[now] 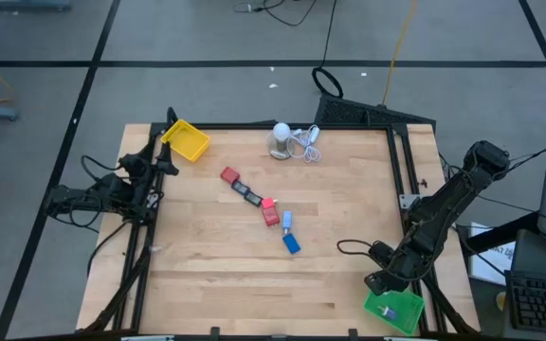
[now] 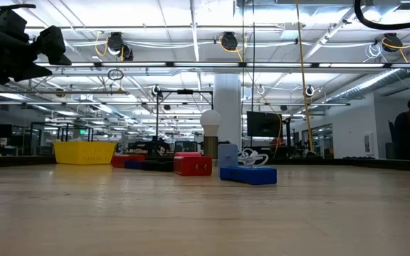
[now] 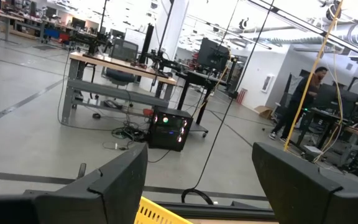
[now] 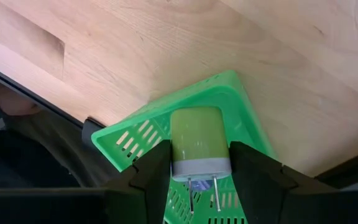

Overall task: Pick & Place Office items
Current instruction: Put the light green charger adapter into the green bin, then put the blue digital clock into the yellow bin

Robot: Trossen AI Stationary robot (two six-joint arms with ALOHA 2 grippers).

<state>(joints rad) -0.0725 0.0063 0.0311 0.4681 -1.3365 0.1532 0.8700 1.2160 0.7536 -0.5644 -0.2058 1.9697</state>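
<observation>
High view: right gripper (image 1: 383, 281) sits over the green tray (image 1: 395, 311) at the table's near right corner. Left gripper (image 1: 156, 163) waits at the left edge beside the yellow tray (image 1: 187, 140). On the wooden table (image 1: 207, 256), the office items run in a diagonal line mid-table — red block (image 1: 229, 175), dark flat rectangle (image 1: 247, 193), second red block (image 1: 271, 216) with a pink bit (image 1: 268, 203) touching it, light blue piece (image 1: 287, 221), blue block (image 1: 292, 243). A white round object (image 1: 282, 136) with coiled cable lies at the far edge.

Low view: red block (image 2: 192, 165) and blue block (image 2: 248, 175) lie flat; left arm hangs upper left.

Left wrist view: fingers (image 3: 114, 183) stand wide apart, nothing between them.

Right wrist view: fingers (image 4: 151, 169) pinch a plug adapter (image 4: 198, 144) — prongs pointing at the camera — above the green tray (image 4: 229, 93).
</observation>
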